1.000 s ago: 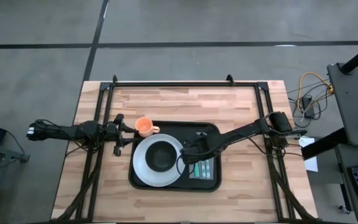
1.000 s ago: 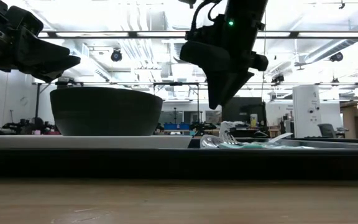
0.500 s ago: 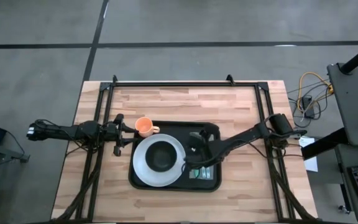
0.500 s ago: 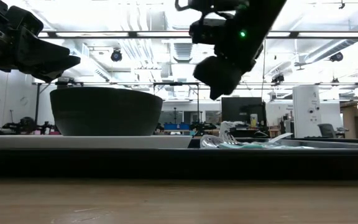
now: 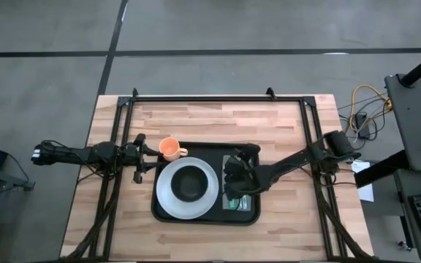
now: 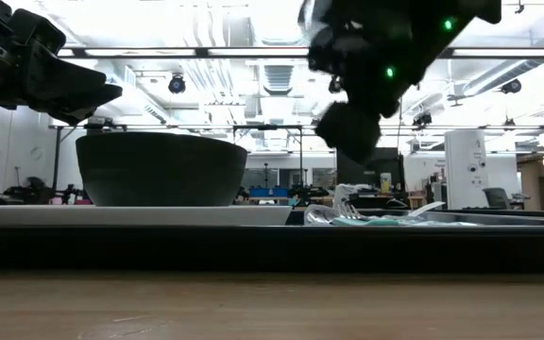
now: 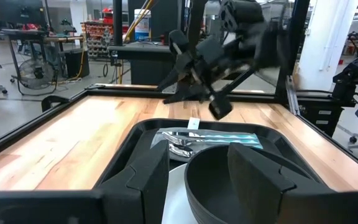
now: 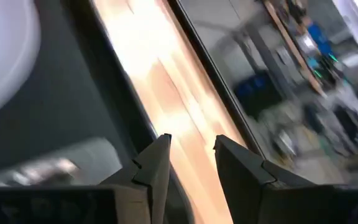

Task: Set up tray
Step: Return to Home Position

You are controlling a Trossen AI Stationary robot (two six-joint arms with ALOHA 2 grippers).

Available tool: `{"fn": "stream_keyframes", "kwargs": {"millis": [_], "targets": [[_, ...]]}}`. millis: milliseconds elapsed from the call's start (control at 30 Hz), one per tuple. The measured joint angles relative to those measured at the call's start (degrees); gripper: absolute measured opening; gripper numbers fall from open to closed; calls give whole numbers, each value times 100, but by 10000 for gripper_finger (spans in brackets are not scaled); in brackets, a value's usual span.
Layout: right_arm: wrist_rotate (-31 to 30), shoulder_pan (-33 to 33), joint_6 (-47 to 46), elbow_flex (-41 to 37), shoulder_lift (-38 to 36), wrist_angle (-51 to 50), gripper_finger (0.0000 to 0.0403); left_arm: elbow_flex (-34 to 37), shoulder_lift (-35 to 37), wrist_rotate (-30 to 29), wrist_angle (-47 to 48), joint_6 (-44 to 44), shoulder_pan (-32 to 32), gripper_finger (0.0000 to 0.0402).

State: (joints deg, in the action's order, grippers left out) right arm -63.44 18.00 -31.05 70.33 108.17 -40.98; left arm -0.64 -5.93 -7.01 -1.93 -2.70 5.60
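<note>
The black tray (image 5: 218, 155) lies in the middle of the table. On it a white plate (image 5: 168, 201) carries a dark bowl (image 5: 188, 183). A grey napkin with cutlery (image 5: 241, 202) lies flat at the tray's right side. My right gripper (image 5: 232, 172) hangs open and empty above the tray, over the napkin; its own wrist view (image 8: 191, 146) shows the gap between its fingers. My left gripper (image 5: 139, 157) waits open at the tray's left side, level with the table, and faces the bowl (image 7: 241, 180).
An orange cup (image 5: 169, 149) stands at the tray's far left corner. A black frame (image 5: 218, 98) runs along the table's far edge and down both sides. Bare wood (image 5: 210, 120) lies between the tray and the far edge.
My right gripper has risen from just above the napkin, gone a little toward the table's far and right edges, and tipped from pointing down to a slant. The napkin, plate and bowl have stayed where they were.
</note>
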Motion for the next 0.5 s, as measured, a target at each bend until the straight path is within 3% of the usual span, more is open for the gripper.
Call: {"fn": "stream_keyframes", "kwargs": {"millis": [100, 200, 267, 333, 500], "targets": [[615, 23, 1472, -452, -414, 1711, 114, 0, -2, 0, 0, 0, 0, 146], [2446, 20, 2960, -1055, -946, 3567, 111, 0, -2, 0, 1, 1, 0, 146], [3256, 17, 3373, -1453, -1337, 4400, 111, 0, -6, 1, 1, 0, -1, 146], [3335, 22, 3546, -1767, -1756, 4641, 112, -2, -11, -3, -7, 2, -1, 146], [2460, 10, 3592, -2372, -3069, 4282, 113, 0, -53, -6, -7, 2, -2, 146]]}}
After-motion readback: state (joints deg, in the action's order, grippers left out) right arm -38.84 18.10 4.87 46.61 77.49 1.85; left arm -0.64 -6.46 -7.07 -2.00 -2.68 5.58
